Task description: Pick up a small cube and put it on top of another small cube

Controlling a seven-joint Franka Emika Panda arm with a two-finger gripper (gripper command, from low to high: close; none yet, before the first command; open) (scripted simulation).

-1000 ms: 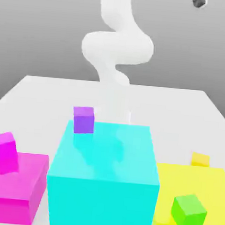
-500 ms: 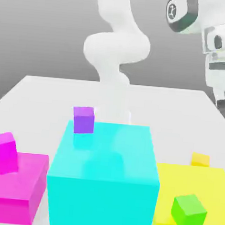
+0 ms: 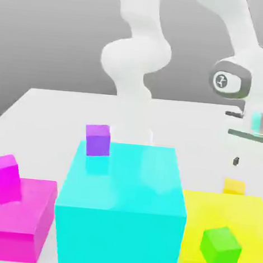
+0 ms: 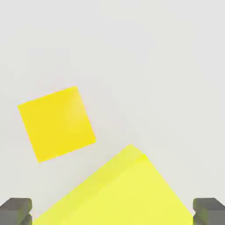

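On the white table (image 3: 46,101) stand three big blocks, one magenta (image 3: 22,219), one cyan (image 3: 121,206) and one yellow (image 3: 227,221), and four small cubes: a magenta one (image 3: 6,178) on the magenta block, a purple one (image 3: 97,140) on the cyan block, a green one (image 3: 220,247) on the yellow block, and the small cube (image 3: 234,186) (yellow-orange) resting on the table just behind the yellow block. The single gripper (image 4: 112,212) hangs above that small cube, jaws spread wide and holding nothing.

The big cyan block (image 3: 121,206) looks glossy, perhaps faintly reflective; the table (image 3: 57,110) matt.
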